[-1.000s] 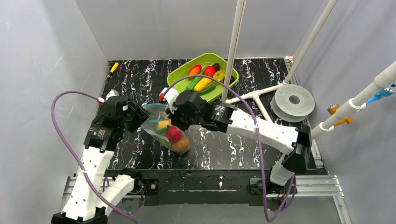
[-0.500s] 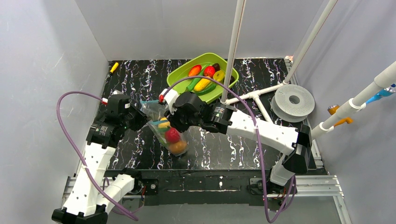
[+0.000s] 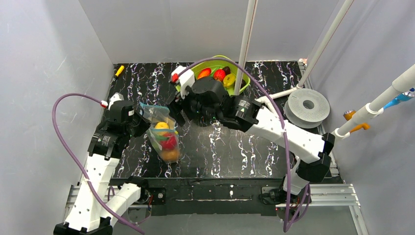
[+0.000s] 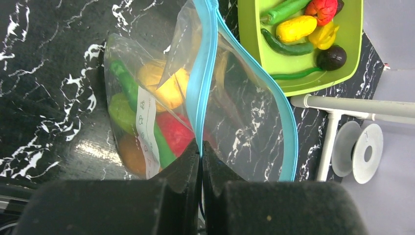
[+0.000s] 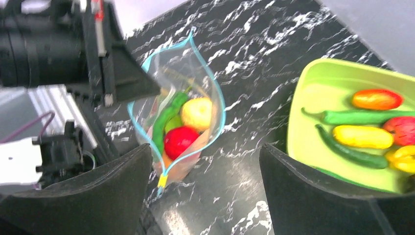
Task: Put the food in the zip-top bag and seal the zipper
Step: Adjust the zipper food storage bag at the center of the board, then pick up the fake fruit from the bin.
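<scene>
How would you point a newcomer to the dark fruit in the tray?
Find the lime-green tray at the far side of the black marbled table, beyond the zip-top bag. Look by its wall, next to a yellow piece and a thin green pepper. The dark fruit is the only round, near-black one; its neighbours are yellow, red or green.
</scene>
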